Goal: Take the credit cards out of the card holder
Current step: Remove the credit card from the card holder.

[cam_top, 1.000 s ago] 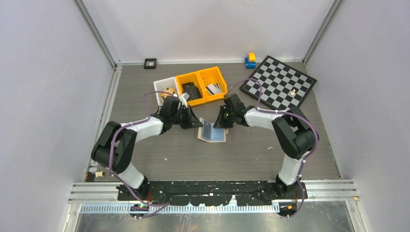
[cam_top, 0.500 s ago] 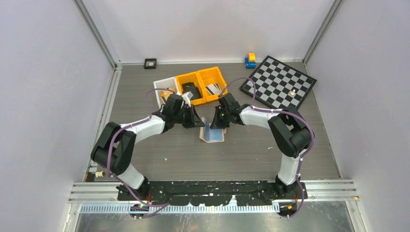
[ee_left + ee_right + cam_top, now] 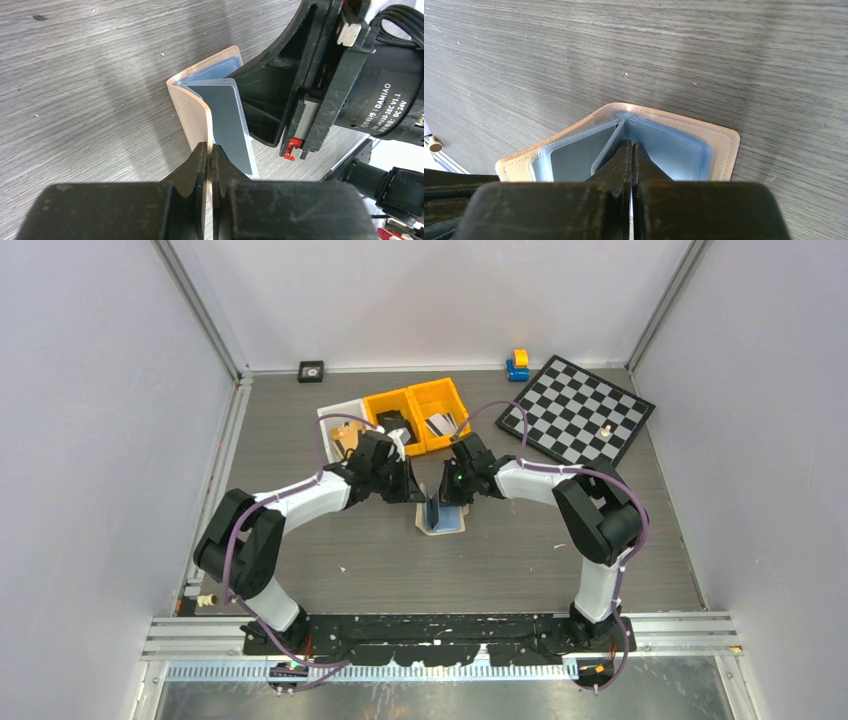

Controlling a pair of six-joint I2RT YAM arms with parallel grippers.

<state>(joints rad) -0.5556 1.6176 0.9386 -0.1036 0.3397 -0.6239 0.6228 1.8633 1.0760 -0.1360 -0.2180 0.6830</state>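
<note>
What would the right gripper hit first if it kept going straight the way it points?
Most likely the card holder: the right gripper, shut, seems to pinch one of its clear pockets, so the holder's inner fold lies just ahead, with the table behind it. Depth is hard to judge.

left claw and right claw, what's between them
The beige card holder, one flap raised, sits between left claw and right claw, in the top external view.
</note>
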